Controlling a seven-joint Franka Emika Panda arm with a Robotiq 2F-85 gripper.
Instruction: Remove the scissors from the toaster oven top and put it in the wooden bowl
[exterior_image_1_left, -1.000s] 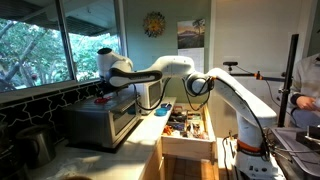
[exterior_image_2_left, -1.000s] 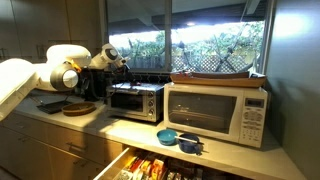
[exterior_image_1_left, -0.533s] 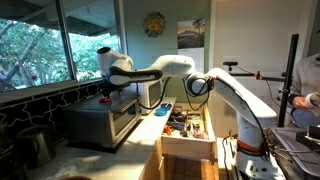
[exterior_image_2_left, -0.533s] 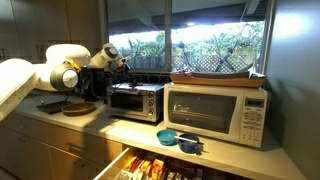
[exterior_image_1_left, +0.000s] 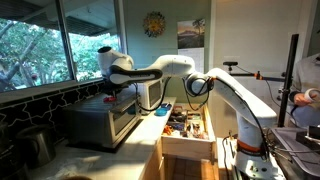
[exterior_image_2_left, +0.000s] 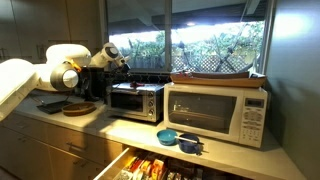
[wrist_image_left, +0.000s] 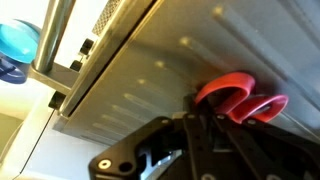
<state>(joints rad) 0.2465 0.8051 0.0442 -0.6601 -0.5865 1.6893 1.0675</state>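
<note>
The scissors (wrist_image_left: 238, 95) lie flat on the ribbed top of the silver toaster oven (wrist_image_left: 140, 75), and only their red handles show. My gripper (wrist_image_left: 205, 128) is down on the oven top with its dark fingers drawn together on the handles. In both exterior views the gripper (exterior_image_1_left: 107, 94) (exterior_image_2_left: 121, 69) hangs over the top of the toaster oven (exterior_image_1_left: 105, 122) (exterior_image_2_left: 135, 101). A speck of red marks the scissors (exterior_image_1_left: 100, 98) under it. The wooden bowl (exterior_image_2_left: 78, 107) sits on the counter beside the oven, under the arm.
A white oven (exterior_image_2_left: 216, 113) with a flat tray on top stands next to the toaster oven. Blue bowls (exterior_image_2_left: 176, 137) (wrist_image_left: 14, 42) sit on the counter in front. Below them a drawer (exterior_image_2_left: 150, 165) (exterior_image_1_left: 186, 124) full of colourful packets and boxes is pulled out. Windows run behind the counter.
The jaws have gone from wide open to shut on the scissors' red handles. The arm itself has barely moved.
</note>
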